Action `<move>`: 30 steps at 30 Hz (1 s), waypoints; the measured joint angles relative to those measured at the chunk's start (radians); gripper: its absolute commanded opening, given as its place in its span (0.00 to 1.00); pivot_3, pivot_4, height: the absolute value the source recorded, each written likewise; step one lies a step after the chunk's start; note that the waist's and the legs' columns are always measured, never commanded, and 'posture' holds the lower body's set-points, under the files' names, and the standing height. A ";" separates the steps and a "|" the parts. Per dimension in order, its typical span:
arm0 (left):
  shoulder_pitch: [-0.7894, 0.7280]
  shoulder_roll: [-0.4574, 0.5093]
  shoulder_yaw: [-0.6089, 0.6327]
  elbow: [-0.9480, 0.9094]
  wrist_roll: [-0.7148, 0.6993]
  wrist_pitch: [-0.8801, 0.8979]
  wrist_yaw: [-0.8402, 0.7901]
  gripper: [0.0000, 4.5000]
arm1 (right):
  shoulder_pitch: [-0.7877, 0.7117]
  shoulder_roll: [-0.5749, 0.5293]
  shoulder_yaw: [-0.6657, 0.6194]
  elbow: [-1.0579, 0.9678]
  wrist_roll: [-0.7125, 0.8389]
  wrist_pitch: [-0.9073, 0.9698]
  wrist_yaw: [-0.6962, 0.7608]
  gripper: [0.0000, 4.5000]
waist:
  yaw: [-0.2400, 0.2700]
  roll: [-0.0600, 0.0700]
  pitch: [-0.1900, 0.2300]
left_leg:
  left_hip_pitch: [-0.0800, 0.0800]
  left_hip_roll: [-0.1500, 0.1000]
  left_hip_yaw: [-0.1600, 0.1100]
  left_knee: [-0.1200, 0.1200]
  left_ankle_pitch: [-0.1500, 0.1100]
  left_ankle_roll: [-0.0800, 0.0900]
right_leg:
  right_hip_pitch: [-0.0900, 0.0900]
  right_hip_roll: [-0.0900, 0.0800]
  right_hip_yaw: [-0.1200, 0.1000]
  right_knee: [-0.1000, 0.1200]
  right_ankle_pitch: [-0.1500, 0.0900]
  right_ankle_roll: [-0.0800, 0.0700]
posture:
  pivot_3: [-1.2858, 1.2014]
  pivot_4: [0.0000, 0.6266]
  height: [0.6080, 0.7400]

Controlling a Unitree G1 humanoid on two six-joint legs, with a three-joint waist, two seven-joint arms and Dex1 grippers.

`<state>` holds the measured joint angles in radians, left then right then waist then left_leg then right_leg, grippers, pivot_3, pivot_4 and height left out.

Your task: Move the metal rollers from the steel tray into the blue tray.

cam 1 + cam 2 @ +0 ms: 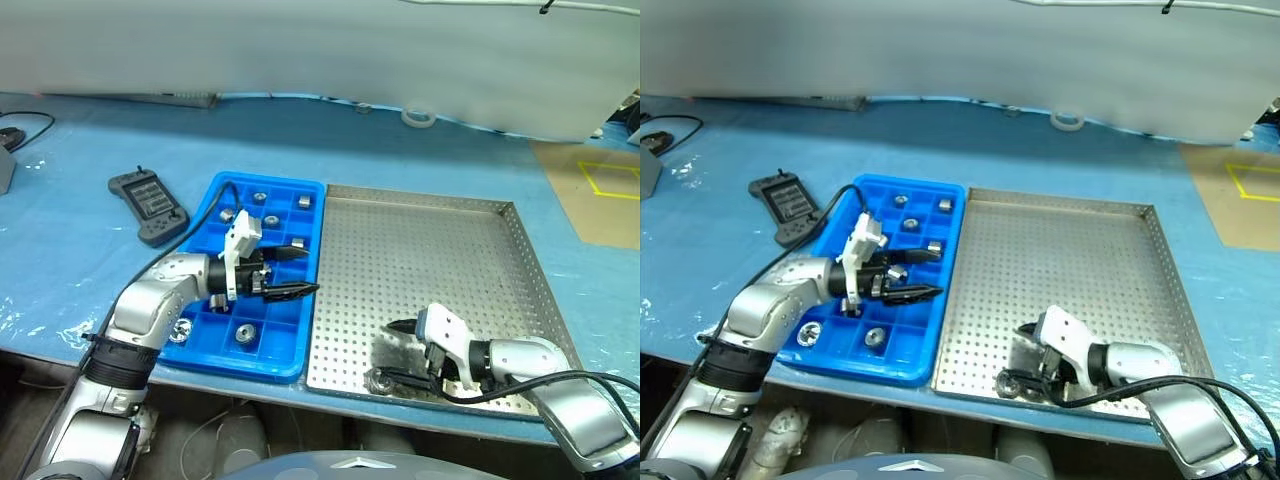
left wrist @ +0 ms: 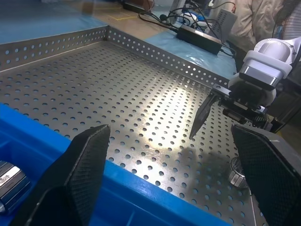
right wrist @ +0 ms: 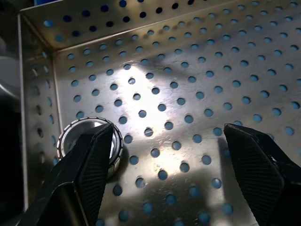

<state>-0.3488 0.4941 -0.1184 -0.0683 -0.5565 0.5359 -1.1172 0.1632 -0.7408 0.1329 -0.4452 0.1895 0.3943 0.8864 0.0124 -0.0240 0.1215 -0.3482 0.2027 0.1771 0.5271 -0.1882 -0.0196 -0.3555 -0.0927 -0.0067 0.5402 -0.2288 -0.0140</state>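
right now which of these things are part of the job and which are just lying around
Job: last metal roller in the steel tray; rollers already in the blue tray.
Lying about: black handheld remote; tape roll.

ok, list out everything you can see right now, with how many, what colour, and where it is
metal rollers in blue tray: at least seven, silver, spread over separate compartments
metal roller in steel tray: one, silver, near front-left corner
blue tray: one, blue, left of steel tray
steel tray: one, silver, perforated, table centre
remote: one, black, left of blue tray
tape roll: one, white, far table edge
table: one, blue covering
left gripper: black, open, over blue tray
right gripper: black, open, by the tray's roller
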 measured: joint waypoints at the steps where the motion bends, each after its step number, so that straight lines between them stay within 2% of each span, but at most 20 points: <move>1: 0.000 -0.003 0.000 0.000 0.000 0.001 0.005 0.96 | -0.012 0.009 0.000 0.025 -0.010 -0.020 -0.010 0.87 | 0.002 0.000 0.000 | 0.000 0.000 0.000 0.000 0.000 0.000 | 0.000 0.000 0.000 0.000 0.000 0.000 | 0.45 0.24 1.00; 6: 0.000 -0.006 0.001 0.000 0.001 0.000 0.014 0.96 | -0.048 0.045 0.001 0.124 -0.051 -0.091 -0.048 0.87 | 0.003 0.000 0.000 | -0.001 -0.001 0.000 0.000 0.000 0.000 | 0.000 0.000 0.000 0.000 0.000 0.000 | 0.45 0.24 1.00; 19: -0.016 -0.038 0.000 0.014 0.012 -0.004 0.030 0.96 | -0.112 0.118 0.017 0.143 -0.093 -0.082 -0.128 0.87 | 0.003 0.000 0.000 | -0.001 -0.001 0.000 0.000 0.000 0.000 | -0.001 0.000 0.000 0.000 0.000 0.000 | 0.45 0.24 1.00; 22: -0.031 -0.040 0.000 0.015 0.012 -0.004 0.031 0.96 | -0.112 0.093 0.017 0.095 -0.022 0.001 -0.064 0.87 | 0.003 0.001 0.001 | -0.001 -0.001 0.000 0.000 0.000 0.000 | -0.001 0.000 0.000 0.000 0.000 0.000 | 0.45 0.24 1.00; 25: -0.036 -0.045 0.000 0.016 0.013 -0.004 0.031 0.96 | -0.112 0.011 0.014 0.011 0.086 0.095 0.050 0.87 | 0.003 0.002 0.001 | 0.000 -0.001 0.000 0.000 -0.001 0.001 | 0.000 0.000 0.001 0.000 0.000 0.000 | 0.45 0.24 1.00; 30: -0.038 -0.046 0.000 0.018 0.013 -0.003 0.031 0.96 | -0.161 -0.023 0.024 0.026 0.094 0.112 0.089 0.87 | 0.003 0.001 0.000 | 0.000 0.000 0.000 0.000 -0.001 0.000 | 0.000 0.000 0.001 0.000 0.000 0.000 | 0.45 0.24 1.00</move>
<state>-0.3864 0.4481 -0.1184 -0.0503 -0.5438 0.5328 -1.0860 0.0019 -0.7637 0.1566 -0.4191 0.2834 0.5062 0.9757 0.0151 -0.0230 0.1217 -0.3481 0.2023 0.1775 0.5273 -0.1887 -0.0194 -0.3558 -0.0926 -0.0058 0.5406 -0.2286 -0.0141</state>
